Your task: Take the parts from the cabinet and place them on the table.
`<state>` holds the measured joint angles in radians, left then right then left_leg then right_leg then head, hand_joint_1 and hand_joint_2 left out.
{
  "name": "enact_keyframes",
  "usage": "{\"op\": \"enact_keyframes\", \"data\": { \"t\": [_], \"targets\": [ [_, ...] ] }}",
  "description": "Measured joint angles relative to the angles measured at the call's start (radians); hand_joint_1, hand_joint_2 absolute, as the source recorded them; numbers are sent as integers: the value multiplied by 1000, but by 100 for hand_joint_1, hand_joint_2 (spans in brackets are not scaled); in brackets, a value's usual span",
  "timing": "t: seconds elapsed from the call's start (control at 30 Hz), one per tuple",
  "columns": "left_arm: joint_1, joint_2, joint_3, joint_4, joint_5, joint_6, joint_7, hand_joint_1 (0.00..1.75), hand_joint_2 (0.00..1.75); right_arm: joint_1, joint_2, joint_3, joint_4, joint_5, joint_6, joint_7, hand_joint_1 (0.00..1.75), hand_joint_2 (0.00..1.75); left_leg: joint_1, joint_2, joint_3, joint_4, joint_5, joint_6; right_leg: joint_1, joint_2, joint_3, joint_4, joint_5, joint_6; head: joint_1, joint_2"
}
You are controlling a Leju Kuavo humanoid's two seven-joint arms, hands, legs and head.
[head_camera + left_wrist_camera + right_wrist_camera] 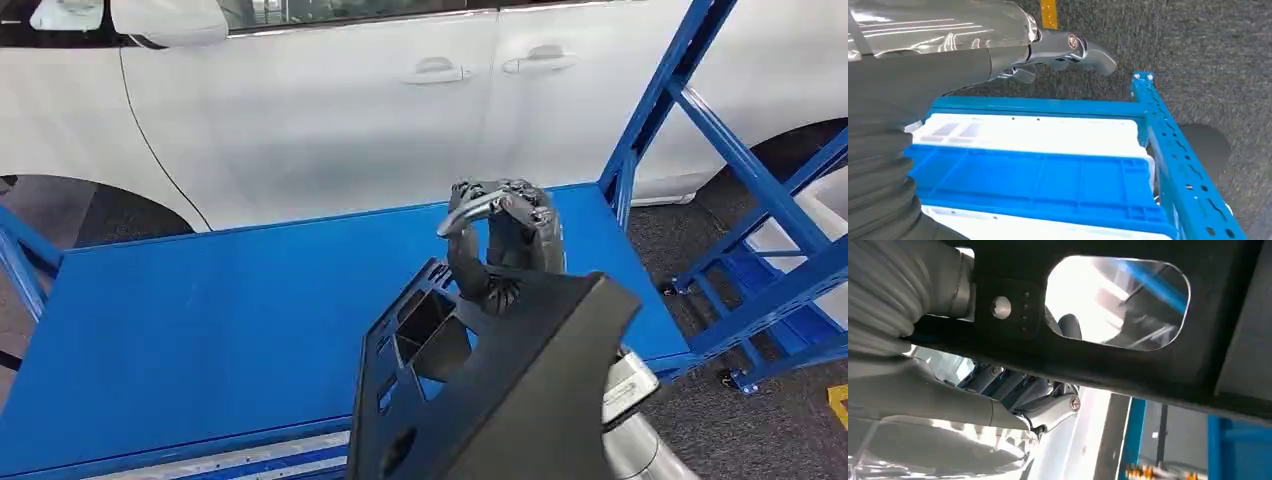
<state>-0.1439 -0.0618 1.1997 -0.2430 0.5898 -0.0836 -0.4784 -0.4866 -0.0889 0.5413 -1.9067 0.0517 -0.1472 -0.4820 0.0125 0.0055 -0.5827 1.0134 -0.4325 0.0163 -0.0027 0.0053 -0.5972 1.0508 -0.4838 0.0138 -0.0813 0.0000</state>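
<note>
Gripping black part (500,390), right hand (505,235) above blue table (200,320), no legible writing

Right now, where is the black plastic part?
In the head view the black plastic part is low and right of centre, held by the right hand above the near right edge of the blue table, with the white car behind.

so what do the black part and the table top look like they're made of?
Black part: looks like moulded plastic, matte black, judging by the ribbed pockets and rounded cutouts; held by the right hand. Table top: probably painted or powder-coated sheet metal, smooth blue with a soft sheen and a folded front edge; the coating type can't be confirmed.
</note>
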Motion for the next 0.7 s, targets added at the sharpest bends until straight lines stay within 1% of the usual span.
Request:
{"op": "enact_keyframes", "data": {
  "t": [0.03,0.07,0.1,0.13,0.17,0.2,0.23,0.27,0.3,0.33,0.37,0.43,0.47,0.5,0.53,0.57,0.6,0.63,0.67,0.7],
  "targets": [
    [-3,0,0,0,0,-1,-2,0,175,-40,-9,0,-23,-34,8,49,175,175,-1,3,-5,1,3,5,-1,0,-22,54,-42,4,0,0],
    [-4,0,0,0,0,-3,-2,0,175,-77,-15,-2,-42,-57,11,79,175,175,-3,5,-9,1,5,8,-3,0,-56,136,-87,8,0,0],
    [-4,0,0,0,0,-5,-3,0,175,-96,-19,-4,-57,-71,12,92,175,175,-3,6,-12,1,6,9,-3,0,-88,219,-124,12,0,0],
    [-3,0,0,0,0,-7,-5,0,175,-101,-24,-5,-65,-81,13,96,175,175,-3,6,-15,2,8,9,-4,0,-106,275,-140,15,0,0],
    [-2,0,0,0,0,-7,-5,0,175,-101,-27,-5,-69,-86,13,95,175,175,-2,5,-17,3,10,9,-7,-1,-105,284,-132,16,0,0],
    [0,0,1,0,0,-7,-6,0,175,-101,-31,-5,-72,-91,12,88,175,175,-2,3,-19,5,11,8,-10,-1,-82,249,-106,16,0,0],
    [4,0,2,0,0,-7,-7,0,175,-102,-35,-5,-77,-92,9,79,175,175,-2,1,-22,8,13,5,-11,-1,-36,165,-64,13,0,0],
    [6,0,2,0,0,-7,-8,0,175,-104,-37,-5,-84,-92,5,69,175,175,-2,0,-23,9,14,3,-11,0,13,77,-28,10,0,0],
    [10,0,3,0,0,-7,-10,0,175,-106,-37,-5,-90,-92,0,61,175,175,-2,0,-23,9,17,-1,-10,2,59,-7,-8,4,0,0],
    [12,2,3,0,0,-6,-10,0,175,-108,-37,-5,-96,-94,-9,55,175,175,-9,-1,-30,13,22,-8,-3,4,64,-30,-13,0,0,0],
    [14,6,3,0,0,-6,-10,0,175,-107,-38,-5,-99,-98,-16,51,175,175,-8,0,-34,11,27,-16,-2,4,56,-27,-8,-5,0,0],
    [19,10,3,0,0,-5,-5,0,175,-103,-40,-5,-103,-104,-24,47,175,175,-4,0,-36,6,38,-27,2,5,48,-23,0,-16,0,0],
    [22,12,4,0,0,-5,-3,0,175,-102,-41,-5,-103,-105,-26,46,175,175,-8,0,-40,6,41,-34,-6,4,45,-34,11,-26,0,0],
    [23,13,4,0,0,-7,-2,0,175,-102,-42,-6,-103,-105,-28,44,175,175,-2,-2,-45,19,17,-36,-8,-3,41,-36,21,-31,0,0],
    [24,13,4,0,0,-8,-2,0,175,-100,-42,-6,-103,-105,-27,42,175,175,-3,-2,-62,57,-30,-39,-8,-4,31,-37,28,-40,0,0],
    [25,13,4,0,0,-9,-2,0,175,-96,-43,-6,-103,-108,-24,38,175,175,-1,-3,-85,124,-83,-40,-7,-5,20,-36,35,-42,0,0],
    [25,13,4,0,0,-11,-2,0,175,-90,-44,-6,-103,-115,-19,32,175,175,-1,-2,-109,202,-132,-42,-4,-6,7,-35,44,-45,0,0],
    [25,13,4,0,0,-13,-4,0,175,-85,-46,-7,-101,-126,-11,25,175,175,-1,-2,-130,284,-174,-44,-2,-7,-10,-33,55,-45,0,0],
    [26,13,4,0,0,-13,-5,0,175,-82,-48,-8,-99,-136,-5,24,175,175,-1,-2,-128,314,-185,-44,0,-7,-26,-30,64,-45,0,0],
    [27,13,4,0,0,-12,-5,0,175,-81,-49,-9,-97,-145,-3,24,175,175,-1,-2,-101,293,-175,-44,0,-6,-40,-27,72,-44,0,0]
  ]
}}
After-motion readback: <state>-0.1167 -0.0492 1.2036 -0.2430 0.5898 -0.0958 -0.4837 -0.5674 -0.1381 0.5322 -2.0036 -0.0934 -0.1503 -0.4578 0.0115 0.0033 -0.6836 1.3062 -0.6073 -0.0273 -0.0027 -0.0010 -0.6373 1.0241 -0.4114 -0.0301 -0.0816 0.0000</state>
